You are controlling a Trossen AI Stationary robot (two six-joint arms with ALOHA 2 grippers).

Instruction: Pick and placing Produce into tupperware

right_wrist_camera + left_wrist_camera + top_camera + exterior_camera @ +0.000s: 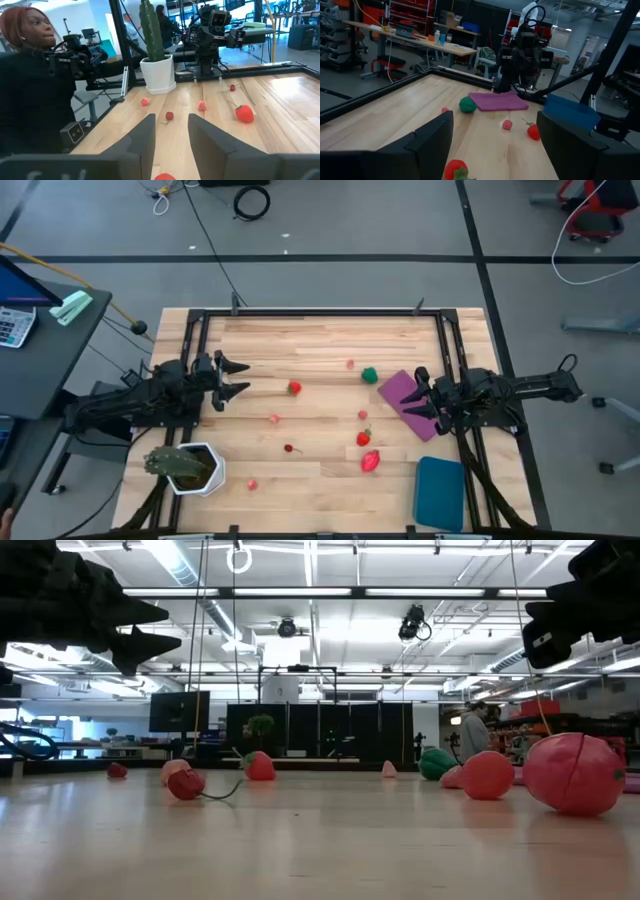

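Observation:
Small toy produce lies scattered on the wooden table: a red strawberry [294,387], a green piece [370,375], a larger red piece [371,461] and several small pink and red ones. The teal tupperware [440,493] sits at the near right corner. My left gripper [235,377] hovers open at the table's left side, with the strawberry [455,170] just ahead of its fingers. My right gripper [421,394] hovers open above the purple sheet [410,402]. In the low view both grippers hang high above the table, the left [150,628] and the right [560,625].
A green plant in a white pot [190,468] stands at the near left corner. A black frame [320,312] runs along the table's far edge and sides. A person [30,75] stands beyond the table's left side. Bare wood lies between the scattered pieces.

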